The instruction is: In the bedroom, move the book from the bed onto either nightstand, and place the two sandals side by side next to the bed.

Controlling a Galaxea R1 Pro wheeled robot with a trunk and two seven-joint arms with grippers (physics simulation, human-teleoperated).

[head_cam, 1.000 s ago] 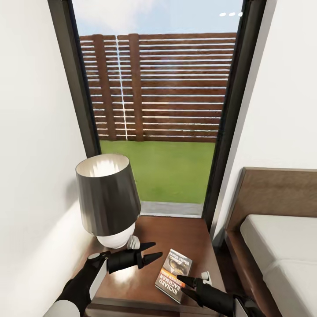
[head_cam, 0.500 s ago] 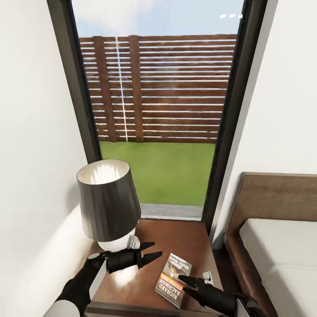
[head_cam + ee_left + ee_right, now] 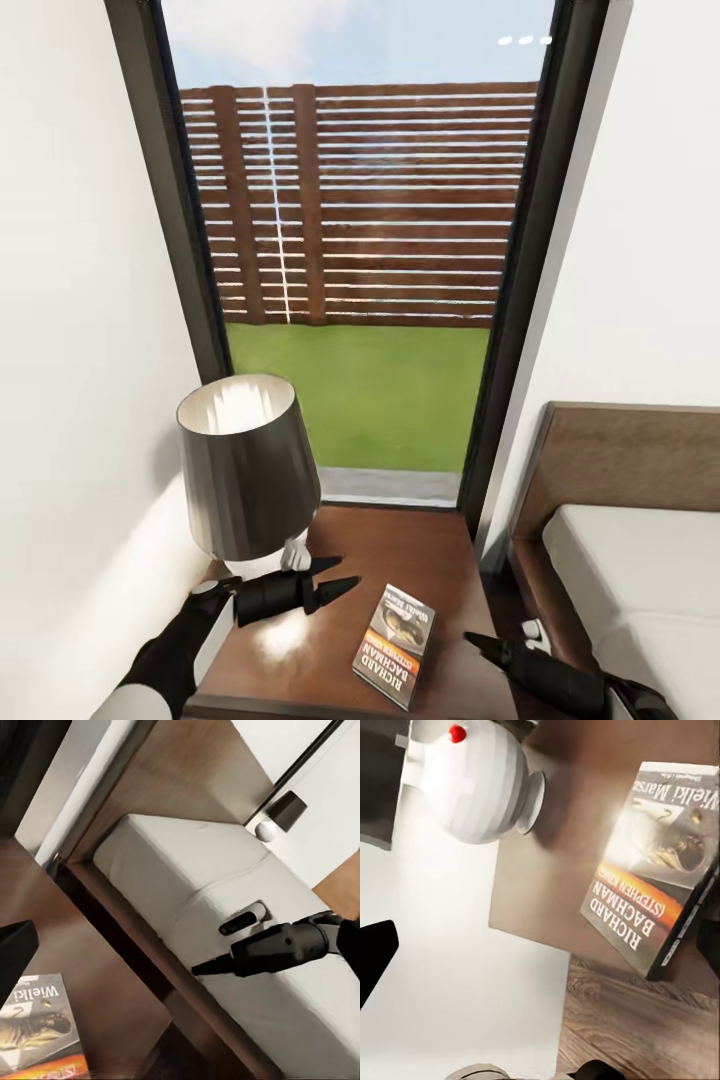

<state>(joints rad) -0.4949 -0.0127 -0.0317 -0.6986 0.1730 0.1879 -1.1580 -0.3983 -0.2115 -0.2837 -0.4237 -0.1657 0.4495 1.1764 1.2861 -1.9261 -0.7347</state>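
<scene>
- Wall (image 3: 80,300): a plain white surface stood at the far left of the head view.
- Lamp (image 3: 247,470): its dark shade and white base stood on the rear left part of the nightstand (image 3: 400,545), a glossy reddish-brown cabinet; the base also appeared in the right wrist view (image 3: 480,784).
- Left hand (image 3: 335,578): it hovered over the nightstand just in front of the lamp base, its two dark fingers parted and grasping nothing, with the tips directed toward the book.
- Book (image 3: 396,630): the paperback lay flat on the front part of the nightstand, between the two hands and apart from both; it was near the left fingertips and free of any grip. Its cover also showed in the left wrist view (image 3: 37,1027) and the right wrist view (image 3: 656,862).
- Window (image 3: 365,250): the tall dark-framed pane behind the nightstand showed a slatted fence and grass.
- Right hand (image 3: 480,643): it was held off the nightstand's front right corner, to the right of the book and not touching it. Whether its fingers were parted or clenched could not be told.
- Bed (image 3: 640,570): the pale mattress and brown headboard lay at the right, beside the nightstand.
</scene>
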